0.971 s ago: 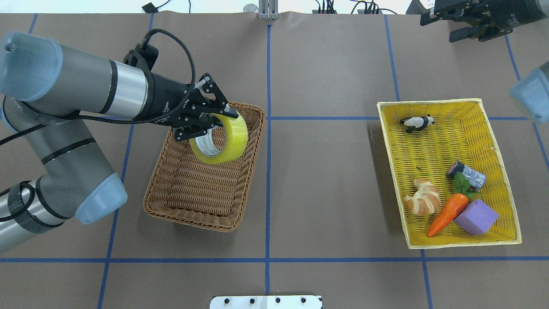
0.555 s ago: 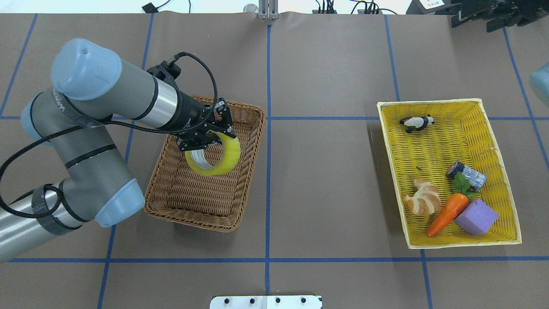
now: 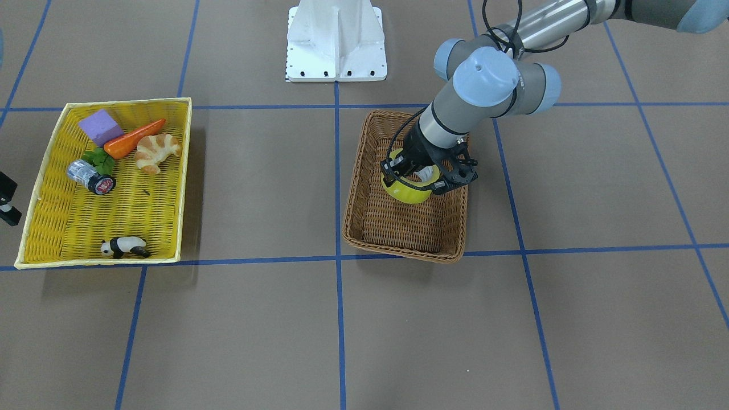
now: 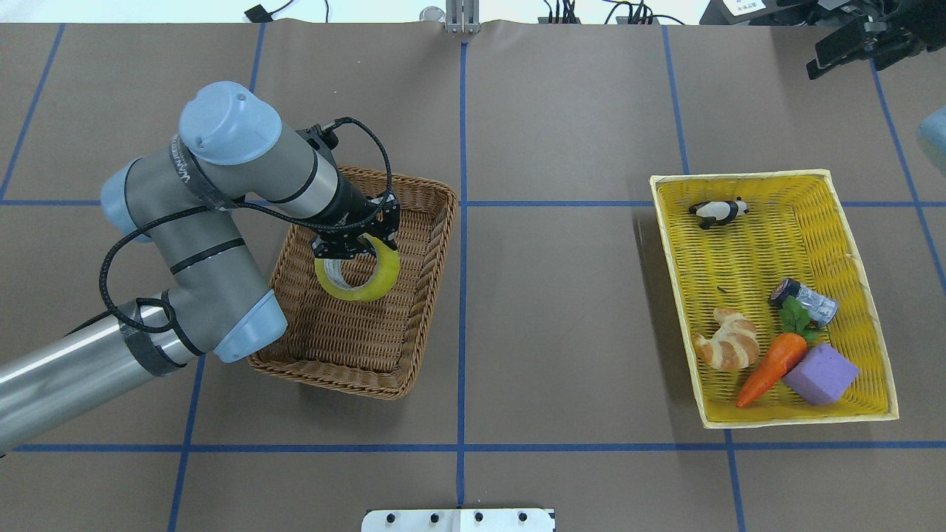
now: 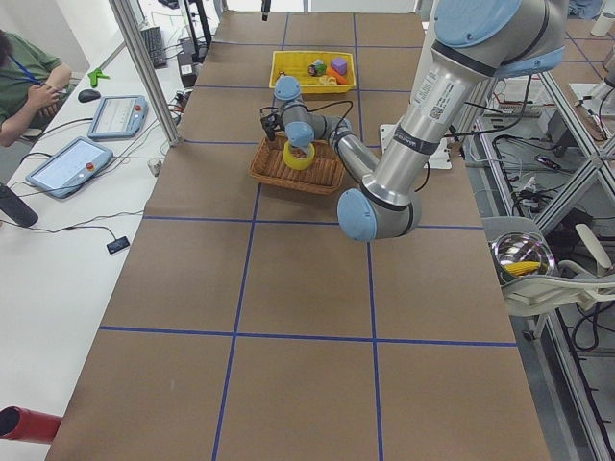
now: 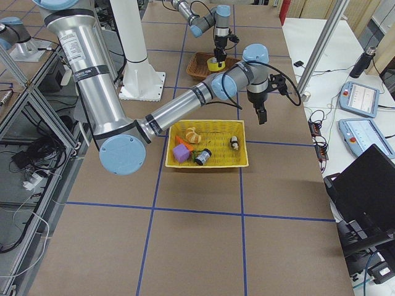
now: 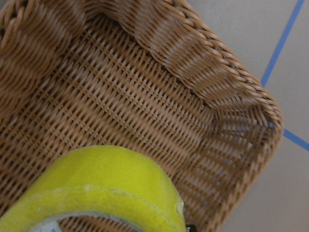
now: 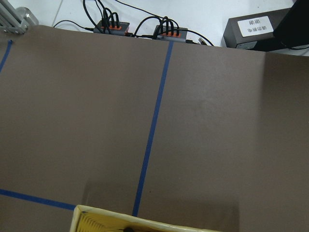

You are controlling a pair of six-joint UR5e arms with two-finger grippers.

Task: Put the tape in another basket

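The yellow-green tape roll hangs low inside the brown wicker basket, in its far half. My left gripper points down into the basket and is shut on the roll's wall. The front-facing view shows the tape under the gripper, inside the basket. The left wrist view shows the tape above the woven floor; I cannot tell whether they touch. My right gripper is open and empty at the table's far right corner.
The shallow yellow tray on the right holds a toy panda, a croissant, a carrot, a purple block and a small silver cylinder. Bare brown table lies between the two containers.
My left arm has swung in and lowered the tape deeper into the brown basket. My right gripper has drawn back toward the far right corner.
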